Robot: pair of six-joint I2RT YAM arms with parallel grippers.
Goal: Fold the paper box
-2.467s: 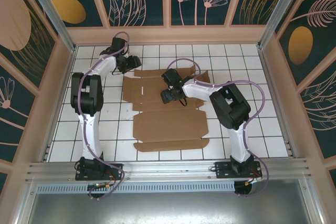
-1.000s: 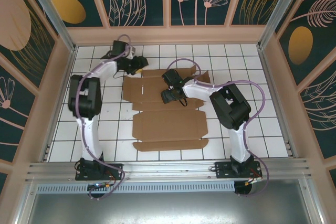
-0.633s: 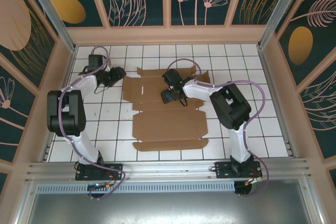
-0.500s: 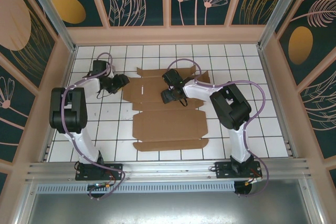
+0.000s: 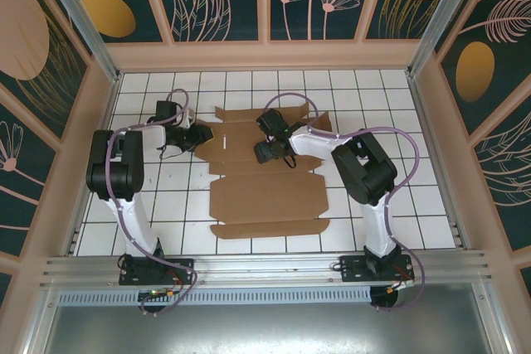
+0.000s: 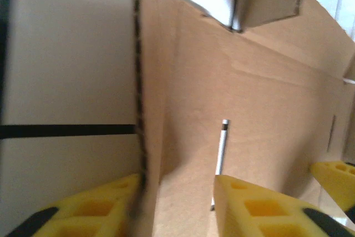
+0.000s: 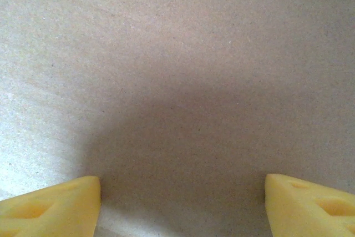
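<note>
The paper box (image 5: 265, 196) is a flat brown die-cut sheet lying on the white tiled table. My left gripper (image 5: 197, 135) is low at the sheet's left edge. In the left wrist view a raised side flap (image 6: 147, 81) stands between the yellow fingers (image 6: 83, 212). One finger is against the flap's edge and the other is a little apart, so this gripper (image 6: 177, 209) is open around the flap. My right gripper (image 5: 267, 152) points down onto the sheet's back middle. In the right wrist view it (image 7: 180, 203) stands wide open over bare cardboard (image 7: 177, 70).
Pink-framed patterned walls (image 5: 91, 64) close in the table (image 5: 166, 205) on three sides. An aluminium rail (image 5: 265, 267) runs along the near edge by the arm bases. White tiles lie bare left and right of the sheet.
My left arm swung from the sheet's back edge round to its left side and came down on the left flap, its jaws narrowing. The right arm and the sheet stayed put.
</note>
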